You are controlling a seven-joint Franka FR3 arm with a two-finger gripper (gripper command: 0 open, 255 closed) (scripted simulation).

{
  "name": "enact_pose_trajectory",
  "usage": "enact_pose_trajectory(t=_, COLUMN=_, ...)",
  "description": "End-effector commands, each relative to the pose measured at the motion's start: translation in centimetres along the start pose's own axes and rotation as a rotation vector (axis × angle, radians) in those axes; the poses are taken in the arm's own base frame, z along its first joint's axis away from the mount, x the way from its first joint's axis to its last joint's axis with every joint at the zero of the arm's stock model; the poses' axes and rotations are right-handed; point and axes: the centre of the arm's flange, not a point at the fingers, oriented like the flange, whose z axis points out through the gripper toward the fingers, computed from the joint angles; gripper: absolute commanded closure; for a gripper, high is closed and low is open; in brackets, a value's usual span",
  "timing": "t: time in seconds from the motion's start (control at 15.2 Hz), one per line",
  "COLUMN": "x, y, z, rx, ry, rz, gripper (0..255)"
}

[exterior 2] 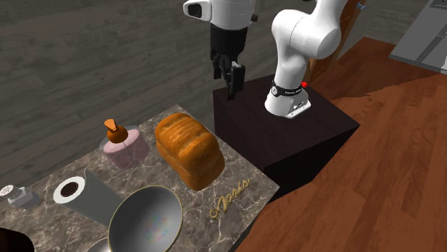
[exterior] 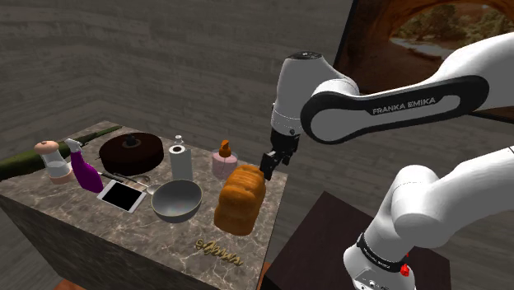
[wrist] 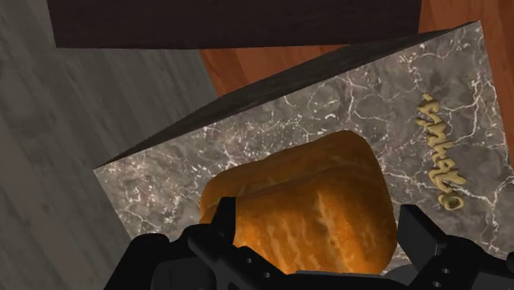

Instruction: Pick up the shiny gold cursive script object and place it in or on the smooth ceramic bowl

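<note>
In the shoulder view the hand [exterior: 272, 162] hangs over the far end of the counter [exterior: 165, 239], just above the far end of the brown loaf [exterior: 240, 198]. The gold script [exterior: 217, 250] lies flat close to the counter's near edge, so the loaf sits between it and the hand. The script's long axis runs roughly along that near edge. The grey bowl [exterior: 176, 200] stands just beside the loaf on the shoulder view's left, a little farther in than the script. In the second exterior view the hand is high over the gap between the counter and the dark stand [exterior 2: 315, 132]. There the script lies near the counter's edge on that view's right, close to the loaf's side and apart from the bowl's rim. In the wrist view the two fingers [wrist: 222, 221] stand apart with nothing clasped, so the hand is open and empty. The loaf lies below them and the script off beside it, its length running about crosswise to the line between the fingers. I judge the coming move to be a travel past the loaf toward the near edge, then a descent, with little wrist turning.
</note>
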Motion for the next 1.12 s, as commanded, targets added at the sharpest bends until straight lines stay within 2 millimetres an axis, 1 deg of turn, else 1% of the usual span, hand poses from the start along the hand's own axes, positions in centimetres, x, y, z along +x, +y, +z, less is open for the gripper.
enact_pose_trajectory(t=0.0, x=0.3, y=-1.4, z=2.1, rx=0.006, ry=0.000, rz=-0.012, gripper=0)
enact_pose_trajectory(t=1.06, x=2.0, y=-14.5, z=18.0, rx=0.046, ry=-0.021, rz=-0.107, gripper=0)
